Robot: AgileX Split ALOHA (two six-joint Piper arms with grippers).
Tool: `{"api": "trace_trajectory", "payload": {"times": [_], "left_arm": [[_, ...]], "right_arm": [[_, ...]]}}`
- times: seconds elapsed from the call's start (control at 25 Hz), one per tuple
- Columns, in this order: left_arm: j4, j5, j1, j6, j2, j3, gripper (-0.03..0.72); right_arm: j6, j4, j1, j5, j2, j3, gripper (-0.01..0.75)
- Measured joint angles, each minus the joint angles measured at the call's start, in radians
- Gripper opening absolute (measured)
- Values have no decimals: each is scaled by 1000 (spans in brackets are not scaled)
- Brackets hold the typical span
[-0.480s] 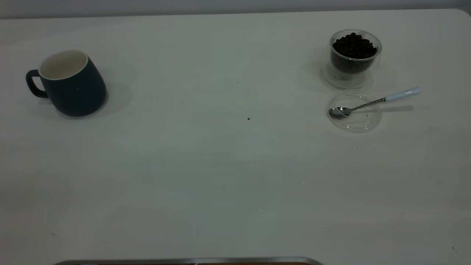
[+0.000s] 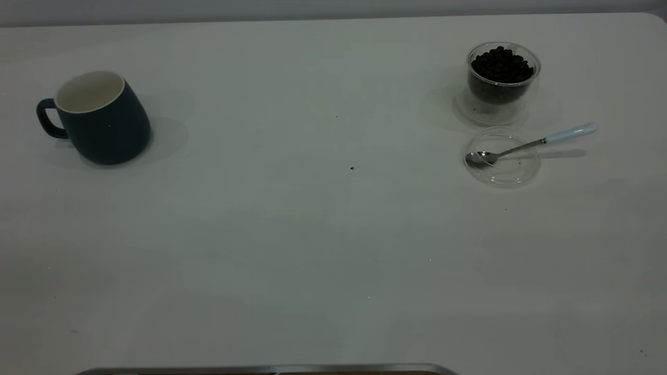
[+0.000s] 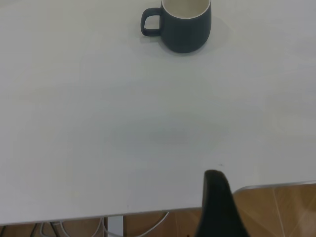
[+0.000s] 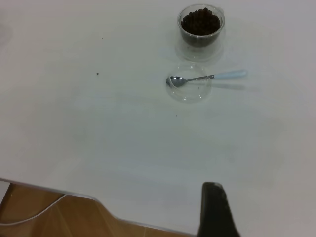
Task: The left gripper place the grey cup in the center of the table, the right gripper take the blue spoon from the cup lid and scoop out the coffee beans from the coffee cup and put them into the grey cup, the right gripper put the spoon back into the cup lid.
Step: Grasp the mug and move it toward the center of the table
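The grey cup (image 2: 104,125) stands upright at the table's (image 2: 312,234) far left, handle pointing outward; it also shows in the left wrist view (image 3: 185,24). At the far right stands the coffee cup (image 2: 501,88), full of coffee beans (image 2: 501,65). Just in front of it lies the cup lid (image 2: 508,169), with the blue spoon (image 2: 531,143) resting bowl-down in it and its handle sticking out to the right. Neither gripper shows in the exterior view. My left gripper (image 3: 217,207) and right gripper (image 4: 213,212) hang back over the table's near edge, far from everything.
A small dark speck (image 2: 352,168) lies near the table's middle. A metal edge (image 2: 260,369) runs along the front. Wooden floor (image 3: 276,212) and cables (image 3: 89,228) show beyond the table's near edge in the wrist views.
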Motion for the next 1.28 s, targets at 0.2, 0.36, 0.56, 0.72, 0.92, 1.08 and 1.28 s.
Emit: {"api": "trace_trajectory", "payload": {"times": [0.2, 0.36, 0.56, 0.72, 0.92, 1.08, 1.28], "left_arm": [[0, 0, 0, 0, 0, 0, 555], [0, 0, 0, 0, 0, 0, 555], [0, 0, 0, 0, 0, 0, 555], [-1, 0, 0, 0, 0, 0, 555], [-9, -10, 0, 0, 1, -1, 555], [26, -85, 0, 1, 102, -31, 555], [39, -168, 0, 41, 416, -94, 555]], "right_arm": [[0, 0, 0, 0, 0, 0, 532], [0, 0, 0, 0, 0, 0, 532], [0, 0, 0, 0, 0, 0, 532], [0, 0, 0, 0, 0, 0, 532], [0, 0, 0, 0, 0, 0, 532], [0, 0, 0, 0, 0, 0, 532], [0, 0, 0, 0, 0, 0, 532]]}}
